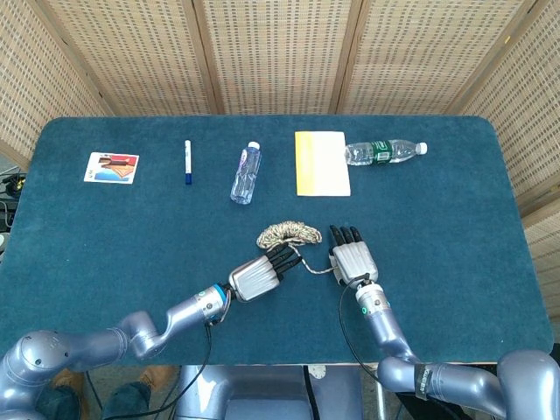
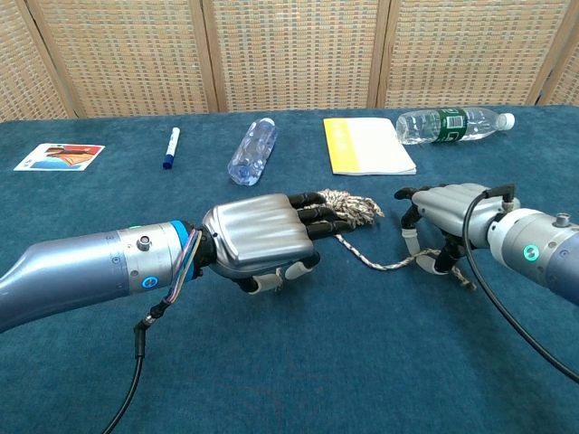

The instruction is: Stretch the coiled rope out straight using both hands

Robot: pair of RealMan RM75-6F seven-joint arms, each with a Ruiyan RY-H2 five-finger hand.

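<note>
Right now my left hand (image 1: 255, 277) sits just below centre of the head view, palm down, dark fingers reaching up-right onto the coiled rope (image 1: 290, 234); in the chest view those fingertips (image 2: 318, 213) overlap the near edge of the coil (image 2: 351, 207), but whether they actually pinch it or just rest on it I can't tell. My right hand (image 1: 353, 259) is just right of the coil in the head view, back of hand up, fingers pointing toward the top of the frame. In the chest view it (image 2: 445, 213) arches over the free strand, fingers curled down w/ the rope end passing under/through them, so it looks like it's holding that end. Rope: mostly a bunched coil at table centre, w/ one loose strand running from the coil down-right to my right hand. Further out, across the upper part of the blue table (image 1: 455, 289), left to right: a card (image 1: 111, 167), a pen (image 1: 187, 162), a clear bottle (image 1: 246, 173), a yellow notepad (image 1: 321, 163), and a green-label bottle (image 1: 383, 151) lying on its side. Wicker screens (image 1: 280, 52) stand behind the table.
</note>
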